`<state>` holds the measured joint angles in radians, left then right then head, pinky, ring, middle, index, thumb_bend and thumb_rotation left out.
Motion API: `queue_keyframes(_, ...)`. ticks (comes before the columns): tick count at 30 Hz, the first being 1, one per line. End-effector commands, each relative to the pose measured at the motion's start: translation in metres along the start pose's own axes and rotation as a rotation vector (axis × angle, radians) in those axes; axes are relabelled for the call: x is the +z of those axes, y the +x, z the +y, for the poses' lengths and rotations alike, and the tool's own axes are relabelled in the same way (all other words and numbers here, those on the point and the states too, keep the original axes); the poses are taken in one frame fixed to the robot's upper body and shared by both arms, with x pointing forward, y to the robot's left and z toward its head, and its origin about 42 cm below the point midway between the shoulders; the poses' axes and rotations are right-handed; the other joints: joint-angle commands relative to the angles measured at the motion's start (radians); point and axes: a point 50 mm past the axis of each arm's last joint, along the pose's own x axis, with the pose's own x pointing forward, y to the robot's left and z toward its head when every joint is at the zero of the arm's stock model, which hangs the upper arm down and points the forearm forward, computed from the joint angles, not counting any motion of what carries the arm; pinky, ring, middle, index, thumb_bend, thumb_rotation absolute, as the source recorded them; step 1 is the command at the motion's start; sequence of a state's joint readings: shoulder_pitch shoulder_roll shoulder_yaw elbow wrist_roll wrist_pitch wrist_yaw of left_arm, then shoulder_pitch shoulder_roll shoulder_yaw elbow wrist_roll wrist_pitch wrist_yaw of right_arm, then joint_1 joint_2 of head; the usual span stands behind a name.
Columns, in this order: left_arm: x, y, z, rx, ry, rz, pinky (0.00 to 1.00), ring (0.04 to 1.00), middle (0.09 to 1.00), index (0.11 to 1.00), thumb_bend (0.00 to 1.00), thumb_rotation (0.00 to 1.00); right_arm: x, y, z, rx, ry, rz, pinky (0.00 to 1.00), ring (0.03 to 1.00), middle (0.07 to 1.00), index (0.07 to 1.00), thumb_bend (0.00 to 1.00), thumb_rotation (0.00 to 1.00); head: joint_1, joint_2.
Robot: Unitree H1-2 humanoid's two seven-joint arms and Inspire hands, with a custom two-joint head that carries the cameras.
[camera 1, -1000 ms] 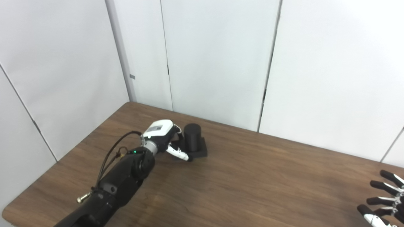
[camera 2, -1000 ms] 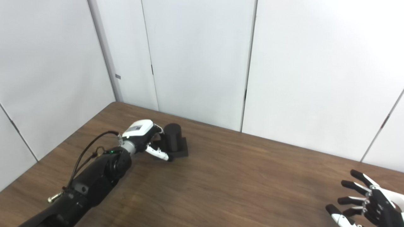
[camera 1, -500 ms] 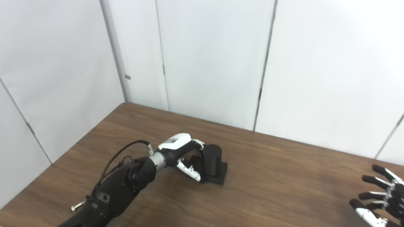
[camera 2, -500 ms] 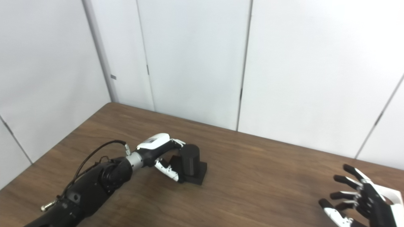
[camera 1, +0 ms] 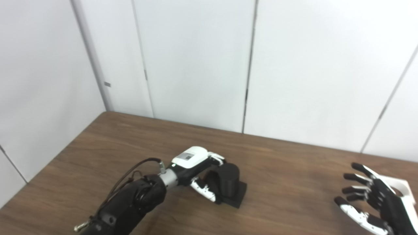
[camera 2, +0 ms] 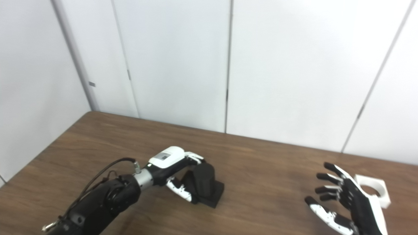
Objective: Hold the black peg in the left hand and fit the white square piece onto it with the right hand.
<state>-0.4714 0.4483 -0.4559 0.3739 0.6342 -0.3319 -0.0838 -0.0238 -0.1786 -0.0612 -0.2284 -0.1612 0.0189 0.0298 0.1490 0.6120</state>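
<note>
Black and upright, the peg (camera 1: 228, 179) is standing on its square base on the wooden table (camera 1: 281, 182), near the middle. The left hand (camera 1: 199, 169) is wrapping its fingers around the cylinder, grasping it. At the far right the right hand (camera 2: 346, 202) is hovering spread and released, holding nothing, just beside the white square piece (camera 2: 375, 192), which is lying flat with its round hole facing up. To do this step well, the right hand should probably be closing on the piece's outer edges, leaving the hole free, while the left is keeping the peg vertical.
</note>
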Motion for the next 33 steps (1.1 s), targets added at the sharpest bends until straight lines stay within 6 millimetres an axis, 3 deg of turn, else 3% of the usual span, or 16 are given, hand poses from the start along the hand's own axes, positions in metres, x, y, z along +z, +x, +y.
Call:
queue_keyframes(1, 0.014, 0.003, -0.038, -0.133, 0.060, -0.050, 0.71, 0.837, 0.817, 0.487, 0.52, 0.07, 0.012, 0.011, -0.006, -0.032, -0.004, -0.112, 0.51, 0.577, 0.711, 0.808, 0.47, 0.00, -0.010, 0.003)
queue_keyframes(5, 0.025, 0.012, -0.049, -0.154, 0.188, -0.125, 0.72, 0.830, 0.828, 0.489, 0.52, 0.07, 0.007, 0.012, -0.004, -0.030, -0.026, -0.123, 0.48, 0.575, 0.713, 0.803, 0.51, 0.00, -0.043, 0.008)
queue_keyframes(11, 0.034, 0.023, -0.056, -0.189, 0.232, -0.174, 0.75, 0.845, 0.840, 0.491, 0.52, 0.07, 0.003, 0.014, 0.001, -0.015, -0.001, -0.146, 0.46, 0.562, 0.710, 0.803, 0.52, 0.00, -0.125, 0.020)
queue_keyframes(17, 0.030, 0.027, -0.054, -0.205, 0.254, -0.194, 0.74, 0.833, 0.821, 0.490, 0.52, 0.07, 0.012, 0.016, 0.008, -0.010, -0.022, -0.155, 0.46, 0.581, 0.721, 0.798, 0.56, 0.00, -0.277, 0.027)
queue_keyframes(19, 0.025, 0.026, -0.051, -0.202, 0.280, -0.207, 0.72, 0.818, 0.812, 0.489, 0.52, 0.07, 0.020, 0.021, 0.003, -0.008, -0.094, -0.165, 0.47, 0.589, 0.716, 0.781, 0.60, 0.01, -0.347, 0.025)
queue_keyframes(27, 0.008, 0.010, -0.042, -0.213, 0.308, -0.205, 0.73, 0.826, 0.826, 0.490, 0.52, 0.07, 0.045, 0.049, -0.031, 0.013, -0.417, -0.237, 0.48, 0.611, 0.727, 0.737, 0.71, 0.02, -0.495, -0.004)
queue_keyframes(33, -0.003, -0.002, -0.040, -0.193, 0.313, -0.204, 0.71, 0.799, 0.805, 0.489, 0.52, 0.06, 0.068, 0.068, -0.049, 0.023, -0.706, -0.220, 0.51, 0.629, 0.720, 0.743, 0.77, 0.12, -0.584, -0.035)
